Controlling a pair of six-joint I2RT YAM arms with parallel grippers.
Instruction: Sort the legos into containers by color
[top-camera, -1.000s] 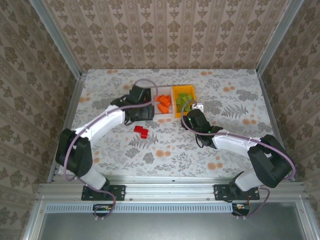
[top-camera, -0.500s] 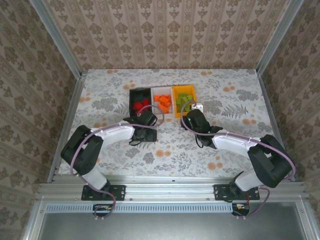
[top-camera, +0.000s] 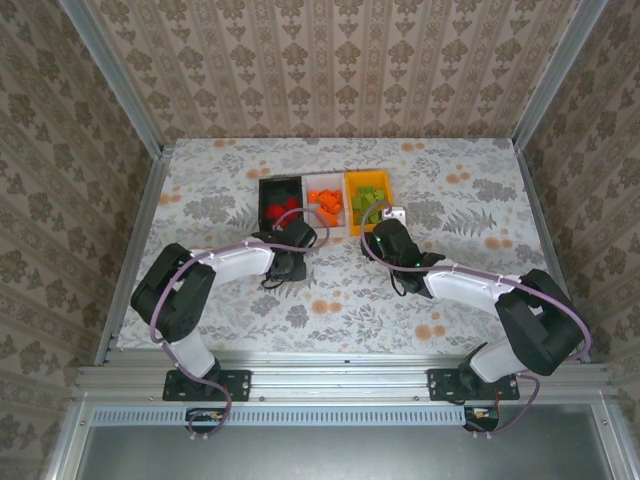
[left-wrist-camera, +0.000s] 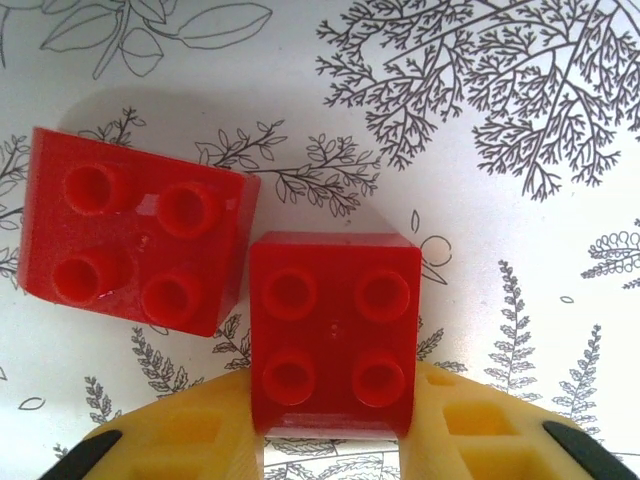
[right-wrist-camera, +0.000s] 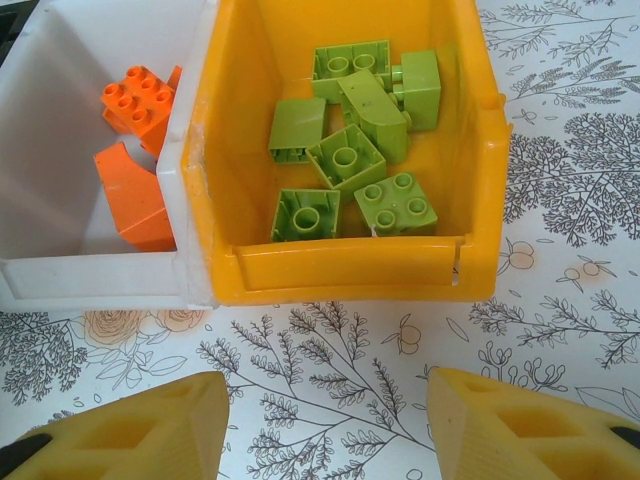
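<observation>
Two red legos lie on the patterned table in the left wrist view. My left gripper (left-wrist-camera: 334, 440) (top-camera: 290, 262) is shut on the right-hand red lego (left-wrist-camera: 334, 330), its yellow fingers (left-wrist-camera: 190, 440) pressed on both sides. The other red lego (left-wrist-camera: 135, 245) sits just to its left, slightly turned. Behind stand the black bin (top-camera: 263, 200) with red legos, the white bin (right-wrist-camera: 90, 280) with orange legos (right-wrist-camera: 135, 95) and the orange-yellow bin (right-wrist-camera: 345, 270) with several light green legos (right-wrist-camera: 345, 155). My right gripper (right-wrist-camera: 325, 425) (top-camera: 380, 228) is open, empty, just in front of the orange-yellow bin.
The three bins (top-camera: 325, 205) stand side by side at the middle back of the table. Metal frame rails (top-camera: 150, 220) and papered walls close the table on three sides. Bare patterned tabletop (top-camera: 460, 200) lies right and left of the bins.
My left arm has drawn back from over the black bin and come down onto the two red legos in front of it. The right arm has stayed put.
</observation>
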